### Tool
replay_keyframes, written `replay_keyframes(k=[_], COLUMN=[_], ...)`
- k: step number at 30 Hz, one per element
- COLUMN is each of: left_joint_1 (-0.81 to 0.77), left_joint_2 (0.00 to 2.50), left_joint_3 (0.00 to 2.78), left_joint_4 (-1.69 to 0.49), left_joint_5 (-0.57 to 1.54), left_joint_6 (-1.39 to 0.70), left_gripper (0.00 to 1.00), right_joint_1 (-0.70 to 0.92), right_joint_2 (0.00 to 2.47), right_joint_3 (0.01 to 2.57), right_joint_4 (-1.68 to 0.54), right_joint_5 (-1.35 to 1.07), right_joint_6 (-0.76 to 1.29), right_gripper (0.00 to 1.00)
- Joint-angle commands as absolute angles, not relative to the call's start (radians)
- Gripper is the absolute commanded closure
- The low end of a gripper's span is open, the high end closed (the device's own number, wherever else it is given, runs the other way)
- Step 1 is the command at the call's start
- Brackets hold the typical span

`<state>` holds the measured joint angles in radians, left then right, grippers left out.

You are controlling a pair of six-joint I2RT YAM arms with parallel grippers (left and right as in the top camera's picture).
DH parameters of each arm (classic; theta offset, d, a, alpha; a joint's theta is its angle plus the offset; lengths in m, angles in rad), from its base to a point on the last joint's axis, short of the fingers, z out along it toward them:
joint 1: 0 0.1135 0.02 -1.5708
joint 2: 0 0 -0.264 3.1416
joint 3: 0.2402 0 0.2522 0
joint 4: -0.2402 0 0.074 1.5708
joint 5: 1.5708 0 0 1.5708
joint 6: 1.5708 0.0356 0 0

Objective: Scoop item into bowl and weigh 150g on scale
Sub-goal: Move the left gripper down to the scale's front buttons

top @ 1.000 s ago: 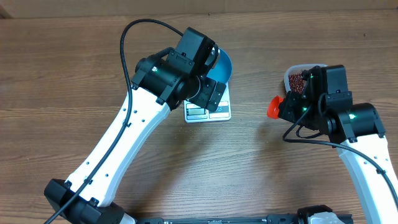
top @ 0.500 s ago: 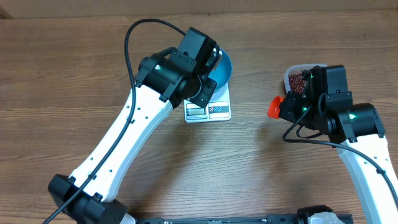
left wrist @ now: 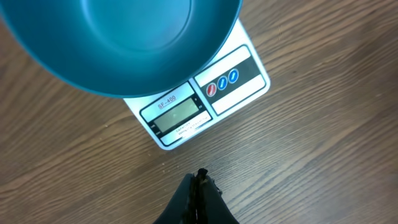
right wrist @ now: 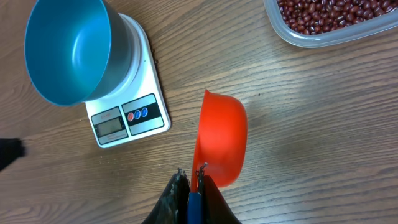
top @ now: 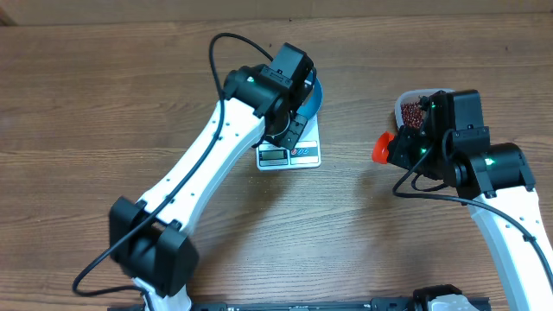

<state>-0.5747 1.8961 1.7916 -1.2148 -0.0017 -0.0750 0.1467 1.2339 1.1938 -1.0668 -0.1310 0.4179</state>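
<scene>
Now | bowl (right wrist: 68,53) sits empty on scale (right wrist: 134,115) | left claw (left wrist: 198,180) pressed together, holding nothing | right claw (right wrist: 189,180) pinches orange scoop (right wrist: 221,140) by its handle | beans (right wrist: 323,14) lie in clear tub (right wrist: 298,40) | advice: dig low, lift level, pour small doses near target

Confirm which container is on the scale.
The blue bowl, empty. The clear tub holds the beans and sits on the table; the orange scoop is in the right gripper.

Bowl (right wrist: 68,53) looks glossy, scale (right wrist: 142,62) and scoop (right wrist: 222,140) smooth plastic, table (right wrist: 323,124) wood.
</scene>
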Motion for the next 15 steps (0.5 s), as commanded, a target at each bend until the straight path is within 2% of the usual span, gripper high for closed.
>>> replay_keyframes(k=[1,15], left_joint_1=[-0.577,-0.606], left_joint_2=[1.948,1.951], left_joint_3=[1.803,1.765], left_joint_4=[-1.217,-1.156], left_joint_5=[-0.007,-0.037], left_joint_6=[-0.075,-0.093], left_gripper=[0.96,0.95], right_joint_1=[0.15,0.15], right_joint_2=[1.217,1.217], right_joint_3=[1.224,1.224], right_joint_4=[-1.061,-1.06], right_joint_5=[-0.132,-0.131], right_joint_6=[0.41,0.41], right_gripper=[0.93,0.92])
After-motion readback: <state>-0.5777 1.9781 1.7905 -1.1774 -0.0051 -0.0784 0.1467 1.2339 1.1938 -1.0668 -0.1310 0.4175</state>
